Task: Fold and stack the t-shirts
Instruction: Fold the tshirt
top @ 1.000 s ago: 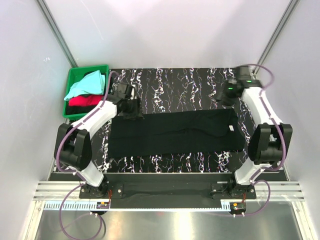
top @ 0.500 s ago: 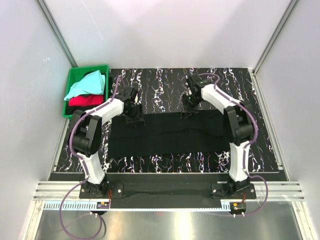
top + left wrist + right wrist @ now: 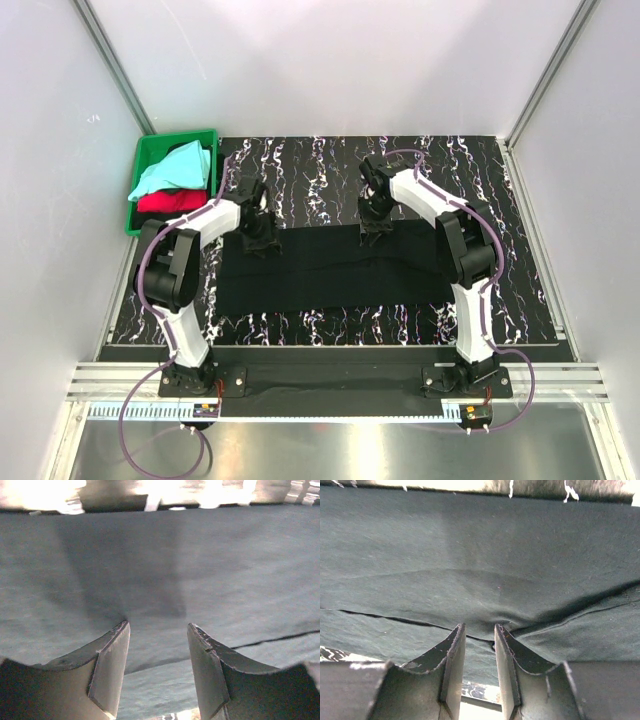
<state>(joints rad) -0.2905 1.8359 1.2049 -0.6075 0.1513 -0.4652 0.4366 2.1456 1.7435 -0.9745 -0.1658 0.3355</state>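
Red t-shirt (image 3: 163, 203) (mostly beneath aqua t-shirt (image 3: 172, 168))

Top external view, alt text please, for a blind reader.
A black t-shirt, folded into a long band, lies across the streaked table, with left gripper and right gripper down at its far edge. A green crate far left holds an aqua shirt and a red shirt.

Left gripper (image 3: 156, 627), jaws apart, tips poss. on black tee (image 3: 160, 565); dark fold edge lower rt.
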